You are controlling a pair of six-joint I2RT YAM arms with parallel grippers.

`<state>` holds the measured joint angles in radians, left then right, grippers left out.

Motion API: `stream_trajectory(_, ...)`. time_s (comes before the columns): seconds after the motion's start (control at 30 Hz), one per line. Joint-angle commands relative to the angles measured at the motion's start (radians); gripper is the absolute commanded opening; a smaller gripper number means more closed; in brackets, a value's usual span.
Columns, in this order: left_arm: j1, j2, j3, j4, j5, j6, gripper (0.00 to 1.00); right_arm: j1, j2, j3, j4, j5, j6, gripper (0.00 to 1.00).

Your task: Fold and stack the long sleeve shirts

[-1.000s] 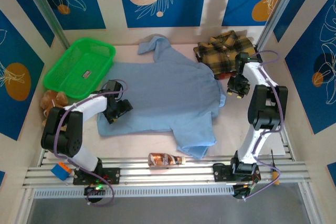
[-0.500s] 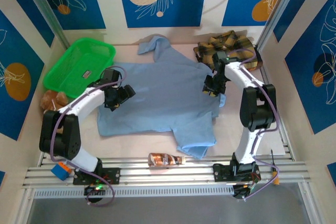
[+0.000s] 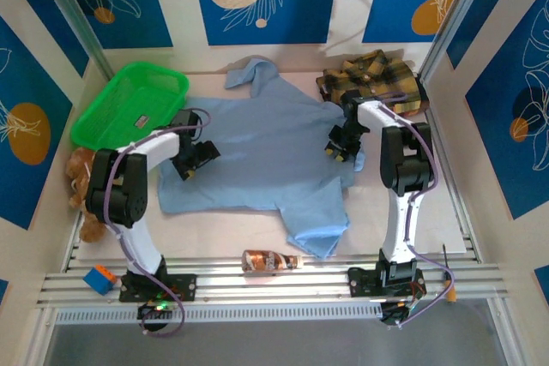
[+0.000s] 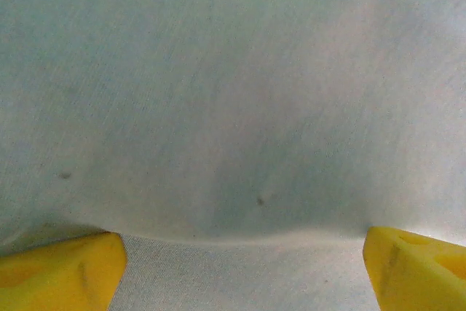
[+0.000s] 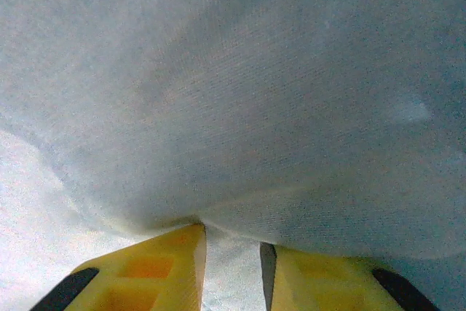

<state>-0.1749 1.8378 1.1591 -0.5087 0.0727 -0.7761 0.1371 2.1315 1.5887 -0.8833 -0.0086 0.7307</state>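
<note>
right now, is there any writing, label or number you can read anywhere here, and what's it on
No text here can be read.
On the white tag inside the green basket: print too small to read.
On the brown bottle at the near edge: label too blurred to read.
On the light blue shirt: plain cloth, no lettering seen.

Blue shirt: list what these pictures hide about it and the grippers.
- Top view: the right arm hides the blue shirt's right edge and part of the plaid shirt.
- Right wrist view: bottom edge cuts off the right gripper; depth of its pinch unclear.
- Left wrist view: left gripper cut off likewise.
</note>
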Motion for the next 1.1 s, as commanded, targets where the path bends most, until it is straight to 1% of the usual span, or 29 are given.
stream_trajectory(0.0,0.035,0.079,0.042,-0.008,-0.043,0.053,0.88,-0.018,0.067,0.082,0.025,-0.003,0.063,0.29)
stream_trajectory(0.17,0.058,0.129,0.16,0.004,-0.015,0.067,0.89,-0.036,0.158,0.22,0.071,-0.078,0.072,0.32)
stream_trajectory(0.27,0.058,0.118,0.232,0.009,0.04,0.062,0.89,-0.036,0.178,0.297,0.086,-0.135,0.057,0.34)
stream_trajectory(0.37,0.052,0.053,0.259,0.016,0.095,0.029,0.89,-0.032,0.133,0.319,0.075,-0.173,0.021,0.4)
stream_trajectory(0.47,0.038,-0.039,0.235,0.024,0.145,-0.004,0.9,-0.031,0.034,0.282,0.057,-0.202,-0.033,0.49)
stream_trajectory(0.53,0.036,-0.105,0.202,0.011,0.17,-0.019,0.91,-0.027,-0.052,0.231,0.043,-0.214,-0.076,0.52)
stream_trajectory(0.67,0.036,-0.24,0.133,-0.031,0.206,-0.021,0.91,-0.026,-0.24,0.099,0.0,-0.2,-0.154,0.56)
stream_trajectory(0.77,0.041,-0.339,0.095,-0.119,0.193,0.018,0.92,-0.035,-0.377,-0.04,-0.048,-0.148,-0.205,0.58)
stream_trajectory(0.83,0.057,-0.405,0.052,-0.165,0.206,0.032,0.93,-0.051,-0.456,-0.159,-0.054,-0.159,-0.234,0.57)
stream_trajectory(0.93,0.094,-0.496,-0.026,-0.225,0.235,0.045,0.93,-0.055,-0.531,-0.333,-0.016,-0.208,-0.271,0.56)
stream_trajectory(1.0,0.124,-0.548,-0.083,-0.261,0.25,0.049,0.93,-0.048,-0.547,-0.415,0.016,-0.239,-0.284,0.54)
stream_trajectory(1.07,0.159,-0.598,-0.145,-0.274,0.271,0.048,0.93,-0.039,-0.55,-0.479,0.054,-0.243,-0.288,0.52)
